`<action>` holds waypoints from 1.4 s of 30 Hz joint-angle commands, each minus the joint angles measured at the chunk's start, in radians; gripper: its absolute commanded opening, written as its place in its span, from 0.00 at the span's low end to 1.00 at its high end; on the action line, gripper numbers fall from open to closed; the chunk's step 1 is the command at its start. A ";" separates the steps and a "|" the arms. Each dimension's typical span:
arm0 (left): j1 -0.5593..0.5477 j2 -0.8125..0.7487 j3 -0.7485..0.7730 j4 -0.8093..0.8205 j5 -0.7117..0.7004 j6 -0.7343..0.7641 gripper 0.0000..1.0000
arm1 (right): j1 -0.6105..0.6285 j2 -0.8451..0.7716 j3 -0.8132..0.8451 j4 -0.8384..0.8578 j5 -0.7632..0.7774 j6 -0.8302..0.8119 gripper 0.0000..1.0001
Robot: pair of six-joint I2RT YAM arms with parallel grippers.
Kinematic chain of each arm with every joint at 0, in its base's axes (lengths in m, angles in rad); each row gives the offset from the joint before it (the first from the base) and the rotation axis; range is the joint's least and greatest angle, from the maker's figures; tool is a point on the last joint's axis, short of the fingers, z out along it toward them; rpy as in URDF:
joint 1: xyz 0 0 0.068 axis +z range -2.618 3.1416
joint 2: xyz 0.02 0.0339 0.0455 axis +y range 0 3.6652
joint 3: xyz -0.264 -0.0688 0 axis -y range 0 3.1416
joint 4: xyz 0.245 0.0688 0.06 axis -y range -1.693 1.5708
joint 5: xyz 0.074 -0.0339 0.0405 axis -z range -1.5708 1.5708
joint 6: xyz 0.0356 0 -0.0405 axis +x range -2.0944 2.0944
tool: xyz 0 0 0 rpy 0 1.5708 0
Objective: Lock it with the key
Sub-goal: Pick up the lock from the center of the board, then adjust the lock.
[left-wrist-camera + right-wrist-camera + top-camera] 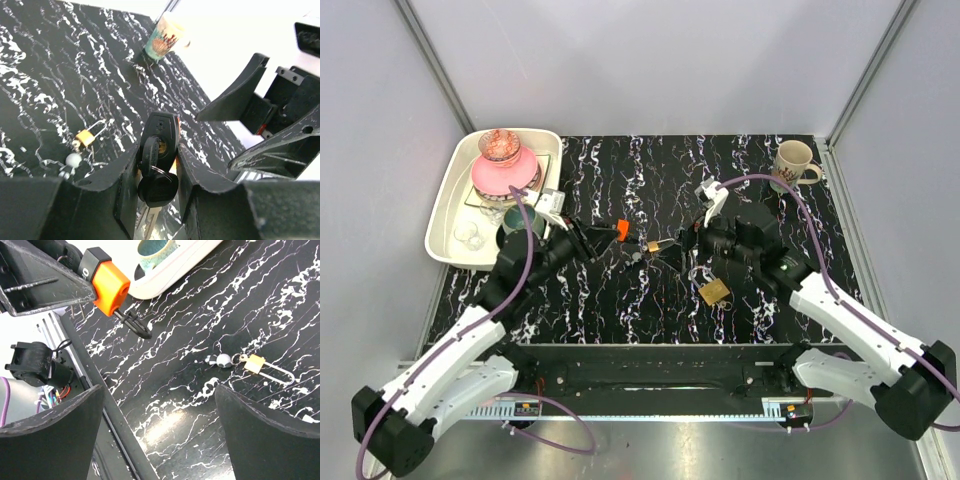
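The key [111, 286], orange head, is clamped in my left tool [158, 152], in the air near the small brass padlock [255, 363] lying on the tabletop [200, 305]. My right tool [160, 402] gapes wide over that padlock; I judge it should pin the body before the key goes in. No legible writing anywhere.

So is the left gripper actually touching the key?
Touching. In the left wrist view the left gripper is shut on the key, with a finger pressed against each side of its head.
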 commanded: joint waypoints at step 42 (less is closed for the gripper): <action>0.072 -0.291 0.068 0.022 0.383 0.297 0.00 | 0.021 0.421 0.134 0.621 -0.612 0.981 0.82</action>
